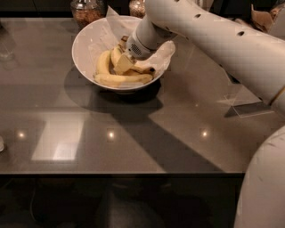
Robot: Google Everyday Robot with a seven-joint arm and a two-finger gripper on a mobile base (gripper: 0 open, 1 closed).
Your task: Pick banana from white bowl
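The white bowl point(84, 42) stands on the grey table at the back, left of centre. Several yellow bananas lie in it: one along the front wall point(120, 79) and one upright at the left point(103, 62). My gripper point(124, 63) reaches down into the bowl from the right and sits among the bananas, touching the middle one. The white arm point(209, 35) crosses the right rim of the bowl and hides part of its inside. A sheet of white paper point(162, 52) lies over the bowl's right side.
Two glass jars with brown contents stand behind the bowl, one at the left point(85, 10) and one at the right point(137, 6). The glossy grey table point(133, 133) stretches toward me. A small pale object point(1, 144) sits at the left edge.
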